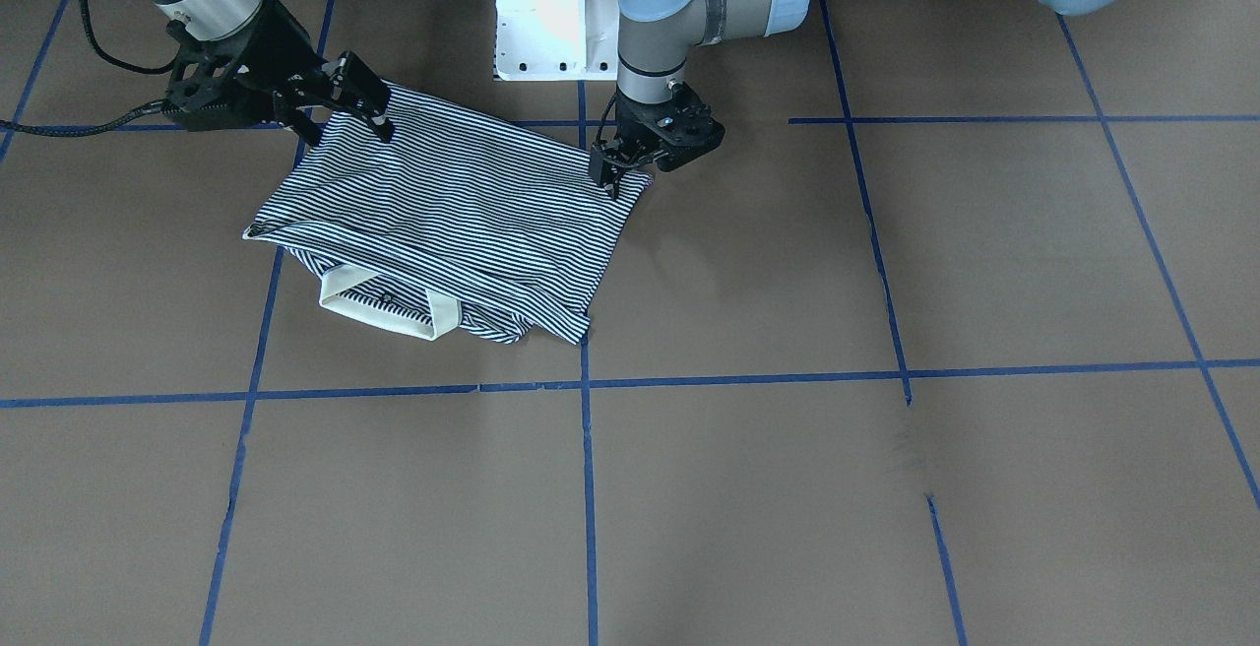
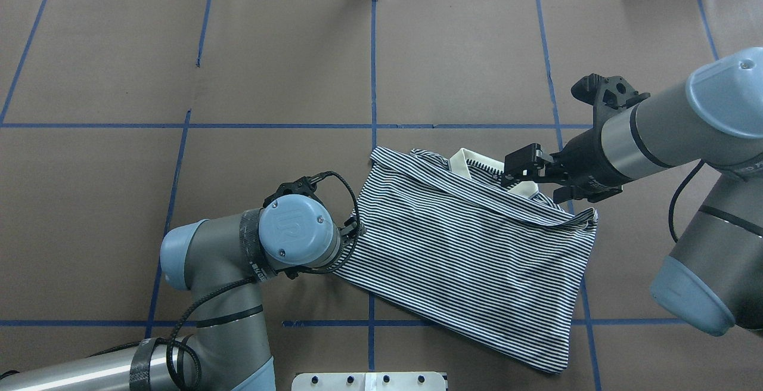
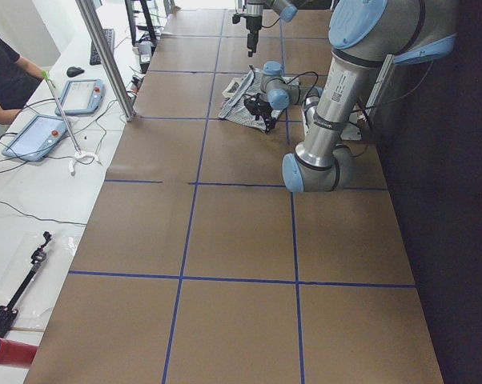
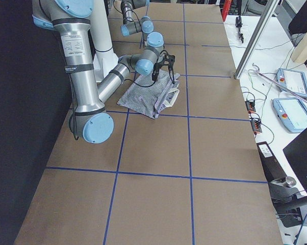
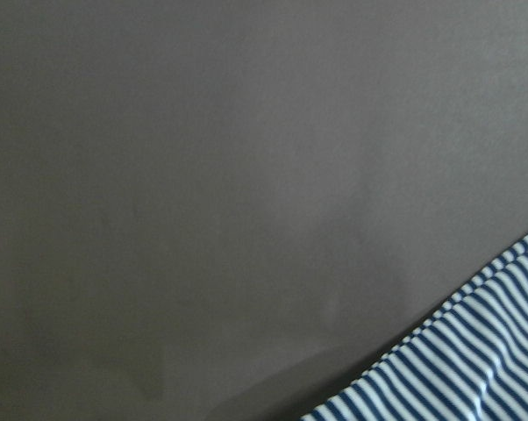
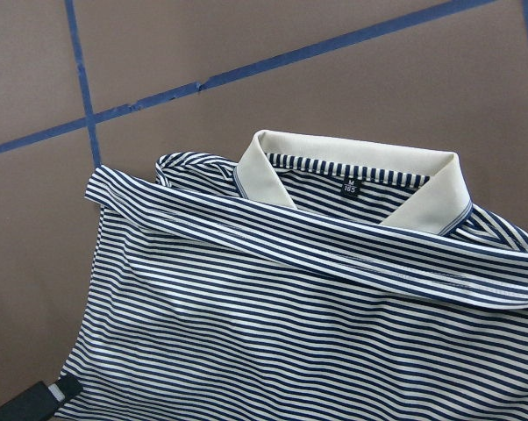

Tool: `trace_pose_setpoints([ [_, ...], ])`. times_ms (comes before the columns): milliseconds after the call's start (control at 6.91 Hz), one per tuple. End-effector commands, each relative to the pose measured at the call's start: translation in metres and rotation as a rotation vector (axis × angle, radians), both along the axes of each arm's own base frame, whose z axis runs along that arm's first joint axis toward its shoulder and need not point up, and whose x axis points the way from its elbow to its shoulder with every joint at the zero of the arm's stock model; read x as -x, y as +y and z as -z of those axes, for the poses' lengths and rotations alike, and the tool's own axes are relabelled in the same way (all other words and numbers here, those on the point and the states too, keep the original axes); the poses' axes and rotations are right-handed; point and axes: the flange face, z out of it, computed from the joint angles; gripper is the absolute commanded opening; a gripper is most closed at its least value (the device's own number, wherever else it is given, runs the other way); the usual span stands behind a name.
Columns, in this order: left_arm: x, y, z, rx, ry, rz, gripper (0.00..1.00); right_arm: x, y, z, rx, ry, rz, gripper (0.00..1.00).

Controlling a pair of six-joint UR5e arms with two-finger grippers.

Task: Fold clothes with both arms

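The striped polo shirt (image 1: 453, 203) lies folded on the brown table, its hem laid across just below the cream collar (image 2: 462, 161). It also shows in the overhead view (image 2: 471, 260). My left gripper (image 1: 610, 181) is low at the shirt's side edge near the fold corner, fingers wide apart, tips touching the cloth. The left wrist view shows only table and the shirt's edge (image 5: 474, 368). My right gripper (image 1: 345, 119) is open and empty, raised above the shirt. In the overhead view it hangs over the collar end (image 2: 521, 170). The right wrist view looks down on the collar (image 6: 352, 167).
The white pedestal base (image 1: 551, 16) stands just behind the shirt. Blue tape lines (image 1: 588, 488) grid the table. Bare table stretches to the robot's left side (image 2: 179, 81). A side desk holds tablets (image 3: 57, 112), and a person (image 3: 5, 80) sits there.
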Motion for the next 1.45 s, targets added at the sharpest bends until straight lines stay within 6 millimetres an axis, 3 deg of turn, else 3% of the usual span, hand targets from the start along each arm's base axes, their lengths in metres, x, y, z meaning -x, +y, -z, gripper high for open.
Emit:
trace_pose_setpoints([
  [0, -0.008, 0.009, -0.005, 0.008, -0.010, -0.010, 0.99, -0.001, -0.002, 0.000, -0.001, 0.000, -0.004, 1.00],
  [145, -0.008, 0.009, -0.005, 0.009, -0.010, -0.009, 0.96, -0.001, -0.002, 0.001, -0.002, -0.001, -0.004, 1.00],
  [289, -0.008, 0.009, -0.005, 0.019, -0.009, 0.000, 0.79, -0.001, -0.002, 0.001, -0.002, -0.001, -0.004, 1.00],
  [434, -0.008, 0.008, -0.003, 0.022, -0.005, 0.004, 0.34, -0.002, -0.002, 0.000, 0.001, -0.001, -0.005, 1.00],
  [579, -0.009, 0.009, -0.003, 0.022, -0.005, 0.002, 0.09, -0.002, -0.002, 0.001, 0.000, -0.002, -0.005, 1.00],
  [723, -0.009, 0.009, -0.003, 0.016, -0.007, -0.004, 0.00, -0.002, -0.002, 0.001, 0.001, -0.003, -0.003, 1.00],
  [1012, -0.006, 0.009, 0.000, 0.010, 0.001, -0.007, 0.00, -0.002, -0.002, 0.001, 0.000, -0.002, -0.005, 1.00],
  [1157, -0.001, 0.002, 0.002, 0.009, 0.004, 0.005, 0.00, -0.002, -0.002, 0.000, 0.001, 0.000, -0.006, 1.00],
  [1302, 0.012, -0.022, 0.002, 0.005, 0.002, 0.042, 0.00, -0.002, -0.003, 0.000, 0.002, 0.001, -0.008, 1.00],
])
